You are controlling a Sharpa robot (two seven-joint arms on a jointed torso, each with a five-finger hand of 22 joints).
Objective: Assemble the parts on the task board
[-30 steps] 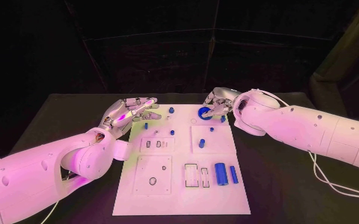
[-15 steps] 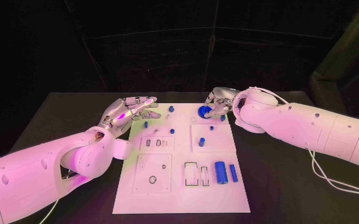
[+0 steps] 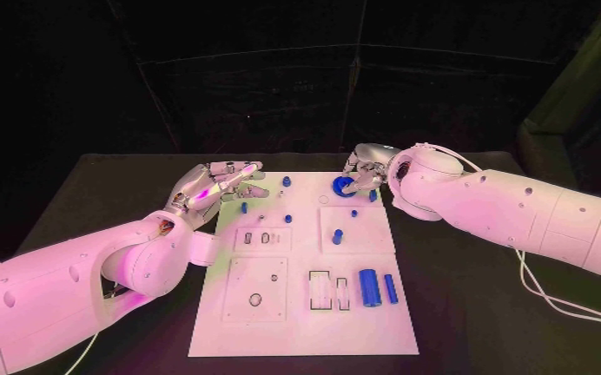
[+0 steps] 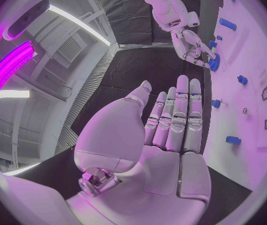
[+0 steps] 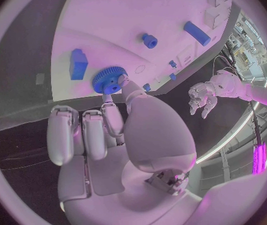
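Right wrist view, blue gear (image 5: 110,80) pinched by right hand (image 5: 118,135) fingers (image 5: 128,89)

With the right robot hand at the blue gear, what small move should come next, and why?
Probably close the fingers a little more firmly on the blue gear and lift it slightly. The right wrist view shows the right robot hand with a thumb and finger on the gear at the far end of the task board, the gear seemingly low on the board. The left robot hand hovers open.
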